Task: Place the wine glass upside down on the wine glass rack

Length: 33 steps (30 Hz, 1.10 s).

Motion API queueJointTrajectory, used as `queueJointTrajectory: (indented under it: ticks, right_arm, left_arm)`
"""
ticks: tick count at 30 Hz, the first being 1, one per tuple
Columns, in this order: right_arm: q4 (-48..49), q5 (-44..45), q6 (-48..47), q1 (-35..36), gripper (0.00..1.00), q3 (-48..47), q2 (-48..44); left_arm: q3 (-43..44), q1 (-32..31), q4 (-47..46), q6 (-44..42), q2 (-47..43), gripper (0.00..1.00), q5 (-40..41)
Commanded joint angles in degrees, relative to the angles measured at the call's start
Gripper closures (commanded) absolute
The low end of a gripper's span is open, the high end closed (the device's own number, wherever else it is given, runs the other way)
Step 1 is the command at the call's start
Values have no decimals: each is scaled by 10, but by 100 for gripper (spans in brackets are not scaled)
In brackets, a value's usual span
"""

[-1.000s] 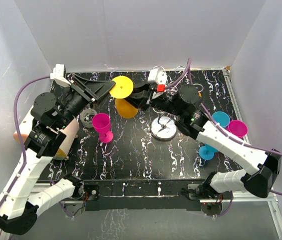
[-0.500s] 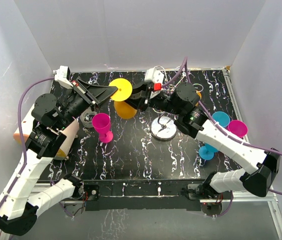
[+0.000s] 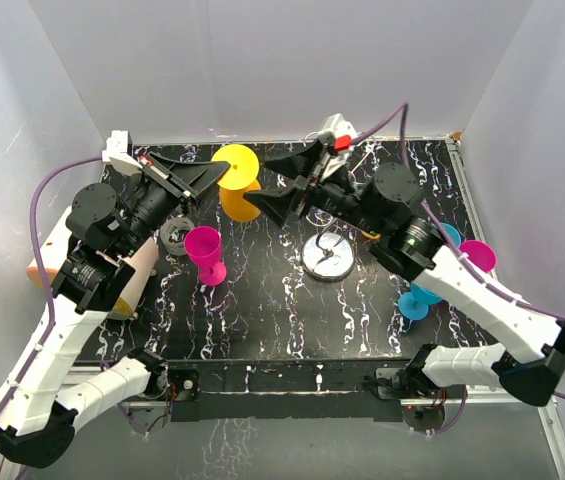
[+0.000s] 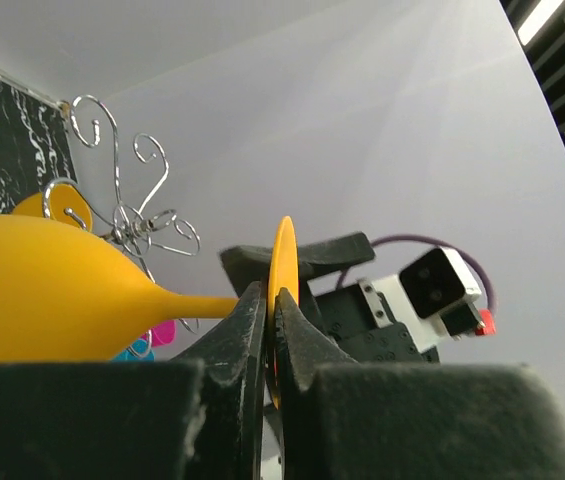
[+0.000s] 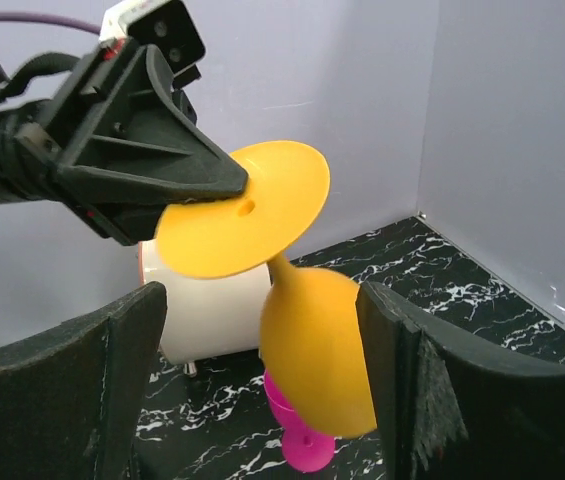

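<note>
Marbled table (image 3: 282, 300), one rack (image 3: 328, 257), two yellow glasses (image 3: 237, 198)

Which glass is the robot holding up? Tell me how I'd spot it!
Look toward the back of the black marbled table. There the left pincer pinches the flat round foot of the yellow wine glass, which hangs tilted in the air with its bowl down. It is the only yellow glass held up, and the pink glass near it stands on the table.

No readable text, labels, brands, numbers or signs in any view.
</note>
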<state>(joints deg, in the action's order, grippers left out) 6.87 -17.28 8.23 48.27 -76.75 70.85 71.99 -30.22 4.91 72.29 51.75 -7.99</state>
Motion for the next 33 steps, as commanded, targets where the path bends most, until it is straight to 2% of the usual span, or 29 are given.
queueJointTrajectory:
  ticks: [1,7,20,21,23,25,29,33]
  right_arm:
    - [-42,67,52,2,23,-21,-68]
    - [-68,117,90,2,20,20,-130]
    - [-98,165,182,2,23,15,-178]
    - [-103,163,186,2,25,14,-178]
    - [-103,161,193,2,34,20,-183]
    - [-94,146,197,2,36,32,-191]
    - [-70,132,208,2,28,58,-211]
    - [-67,163,209,2,27,76,-235]
  left_arm:
    - [15,-1,-5,0,-4,100,65]
    - [5,-1,-26,-8,5,100,114]
    - [85,0,-39,-127,124,100,84]
    - [91,0,-47,-136,134,100,82]
    - [98,2,-59,-149,156,100,76]
    - [107,3,-74,-167,178,100,67]
    - [115,7,-96,-168,218,100,41]
    - [119,10,-105,-157,252,100,25]
